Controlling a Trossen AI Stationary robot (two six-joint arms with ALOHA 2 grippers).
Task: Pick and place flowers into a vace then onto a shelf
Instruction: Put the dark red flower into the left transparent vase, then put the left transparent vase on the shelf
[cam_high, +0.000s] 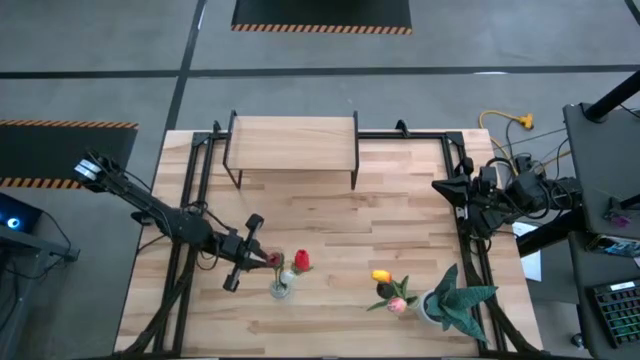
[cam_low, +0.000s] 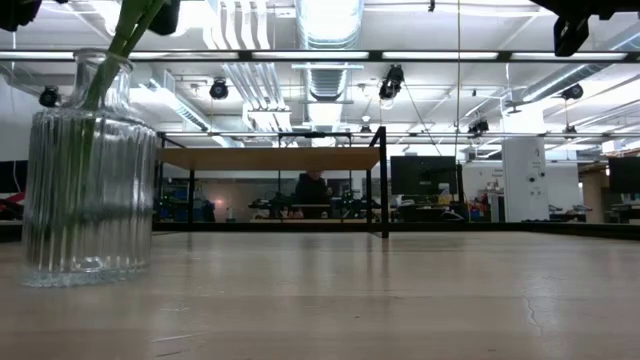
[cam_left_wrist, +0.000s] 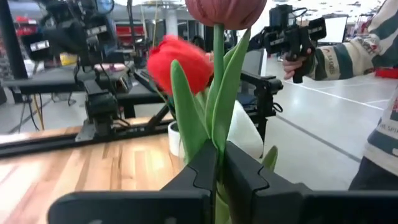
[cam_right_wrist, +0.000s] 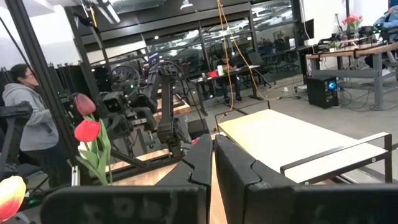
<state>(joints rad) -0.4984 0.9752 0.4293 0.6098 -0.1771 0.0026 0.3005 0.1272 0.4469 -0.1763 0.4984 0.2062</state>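
Note:
A ribbed clear glass vase (cam_high: 280, 288) (cam_low: 90, 170) stands near the table's near edge with a red tulip (cam_high: 302, 262) (cam_left_wrist: 179, 62) upright in it. My left gripper (cam_high: 262, 258) (cam_left_wrist: 219, 163) is just left of the vase mouth, shut on a dark maroon tulip (cam_left_wrist: 225, 9). A yellow tulip (cam_high: 381, 275) and a pink tulip (cam_high: 397, 305) stand upright on the table to the right. The shelf (cam_high: 292, 140) (cam_low: 275, 158) stands at the far edge. My right gripper (cam_high: 462, 195) (cam_right_wrist: 213, 163) waits shut at the table's right edge. My left gripper pinches the maroon tulip's green stem and leaves (cam_left_wrist: 217, 140) between its two fingers, well below the head. The fingers come level from the table's left and lie across the stem. The tulip stands upright, and green stems (cam_low: 125, 40) run down into the vase neck.
A spiky green plant in a white pot (cam_high: 455, 300) stands near the near right corner, beside the upright tulips. A person's striped sleeve and a hand-held device (cam_left_wrist: 298, 37) show beyond the table. Another person (cam_right_wrist: 28, 118) stands in the room. Bare wood lies between vase and shelf.

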